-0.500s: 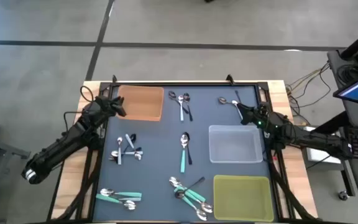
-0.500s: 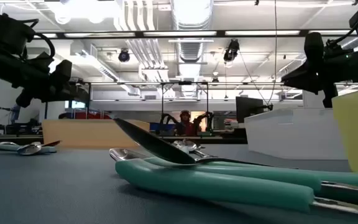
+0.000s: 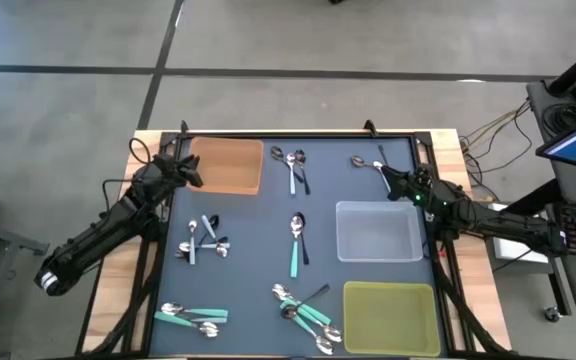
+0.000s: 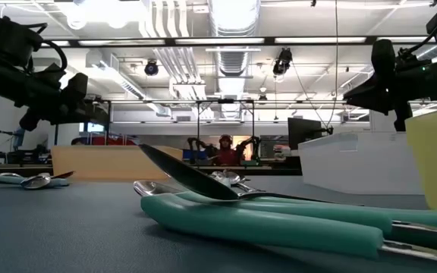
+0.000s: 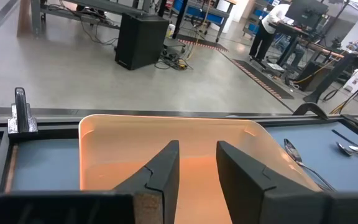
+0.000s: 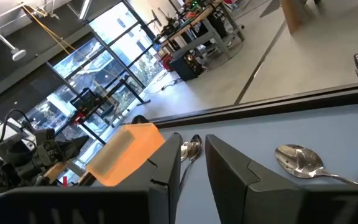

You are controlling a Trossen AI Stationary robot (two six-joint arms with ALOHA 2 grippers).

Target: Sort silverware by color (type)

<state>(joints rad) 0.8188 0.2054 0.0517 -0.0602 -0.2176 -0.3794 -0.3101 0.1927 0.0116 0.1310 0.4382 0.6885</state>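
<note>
Several small spoons lie in groups on the dark mat: teal and dark ones at the near middle (image 3: 303, 305), teal ones at the near left (image 3: 193, 317), light blue ones at the left (image 3: 203, 240), a teal and a dark one at the centre (image 3: 297, 240), a light blue and a dark one at the far middle (image 3: 293, 165), a plain metal one, a light-handled one and a dark-handled one at the far right (image 3: 368, 163). My left gripper (image 3: 196, 175) hovers open and empty over the orange tray's (image 3: 228, 165) left edge. My right gripper (image 3: 388, 182) hovers open and empty near the far right spoons (image 6: 300, 158).
A clear tray (image 3: 378, 232) stands at the right middle, a yellow-green tray (image 3: 388, 318) at the near right, the orange tray at the far left. A raised black frame (image 3: 298, 136) borders the mat. A person (image 4: 224, 148) shows in the room beyond the table.
</note>
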